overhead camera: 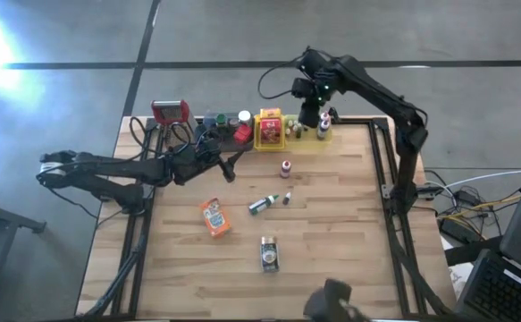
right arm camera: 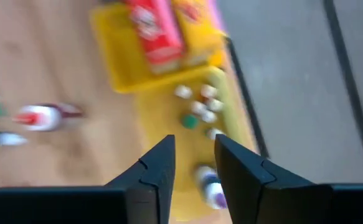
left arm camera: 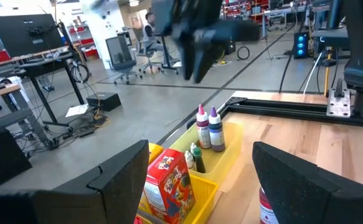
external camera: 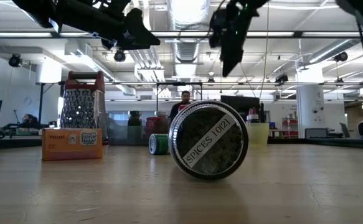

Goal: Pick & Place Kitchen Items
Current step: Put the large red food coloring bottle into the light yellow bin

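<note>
From my remote station, the overhead picture shows a grey floor (overhead camera: pixel 54 241) crossed by dark seam lines, with glare at the upper left. A wooden table (overhead camera: pixel 331 241) fills the centre. Cables (overhead camera: pixel 479 201) and a laptop (overhead camera: pixel 510 282) occupy the lower right. The level picture shows a white ceiling with pipes and a duct (external camera: pixel 187 37) along the top, and a white column (external camera: pixel 306 112) at right. A monitor (left arm camera: pixel 25 31) on a desk and office chairs (left arm camera: pixel 122 56) stand upper left in the left wrist picture.
</note>
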Controlling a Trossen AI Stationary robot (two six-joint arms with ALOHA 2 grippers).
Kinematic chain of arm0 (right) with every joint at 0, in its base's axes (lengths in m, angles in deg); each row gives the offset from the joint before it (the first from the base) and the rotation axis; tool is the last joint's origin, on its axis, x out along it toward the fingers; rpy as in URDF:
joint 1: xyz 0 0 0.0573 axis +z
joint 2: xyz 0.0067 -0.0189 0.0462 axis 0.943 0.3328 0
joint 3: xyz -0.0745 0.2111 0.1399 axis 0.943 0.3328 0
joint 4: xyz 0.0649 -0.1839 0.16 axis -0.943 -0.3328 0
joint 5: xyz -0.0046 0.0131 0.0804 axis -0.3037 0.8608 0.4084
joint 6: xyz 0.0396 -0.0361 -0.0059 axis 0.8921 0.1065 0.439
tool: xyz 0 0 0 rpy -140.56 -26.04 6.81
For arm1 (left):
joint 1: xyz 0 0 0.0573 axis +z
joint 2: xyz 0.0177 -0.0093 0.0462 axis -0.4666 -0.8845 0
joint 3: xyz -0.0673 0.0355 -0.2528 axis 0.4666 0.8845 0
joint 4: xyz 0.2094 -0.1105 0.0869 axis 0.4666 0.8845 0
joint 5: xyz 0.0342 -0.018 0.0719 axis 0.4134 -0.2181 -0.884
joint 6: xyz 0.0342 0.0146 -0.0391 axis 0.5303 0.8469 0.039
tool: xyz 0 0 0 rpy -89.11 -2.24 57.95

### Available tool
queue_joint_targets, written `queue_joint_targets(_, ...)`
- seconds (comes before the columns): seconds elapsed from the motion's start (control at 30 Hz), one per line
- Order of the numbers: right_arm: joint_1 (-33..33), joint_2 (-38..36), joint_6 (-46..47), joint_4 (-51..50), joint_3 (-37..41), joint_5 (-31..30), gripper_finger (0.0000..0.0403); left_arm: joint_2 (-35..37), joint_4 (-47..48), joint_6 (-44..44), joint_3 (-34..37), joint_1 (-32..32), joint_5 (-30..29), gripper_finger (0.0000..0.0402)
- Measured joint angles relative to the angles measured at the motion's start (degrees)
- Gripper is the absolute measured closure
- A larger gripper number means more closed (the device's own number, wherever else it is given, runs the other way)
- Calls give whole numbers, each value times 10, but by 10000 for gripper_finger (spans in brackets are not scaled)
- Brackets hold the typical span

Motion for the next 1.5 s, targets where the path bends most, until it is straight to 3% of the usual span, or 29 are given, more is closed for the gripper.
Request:
queue_joint_targets(0.2, 66, -66, 40, 7, 37, 97, 313, 0, 1, 0, 0, 0, 0, 110)
queue_joint_targets(0.5, 179, -134, 61, 131, 199, 93, 318, 0, 20, -4, 0, 0, 0, 110)
queue_joint_targets(0.6, 197, -149, 86, 192, 254, 62, 305, 0, 20, -4, 0, 0, 0, 110)
queue_joint_targets(0.9, 195, -143, 116, 274, 360, 32, 257, 0, 24, -5, 0, 0, 0, 110)
queue_joint_targets(1.5, 185, -86, 128, 303, 377, 32, 212, 0, 26, -6, -1, 0, 0, 110)
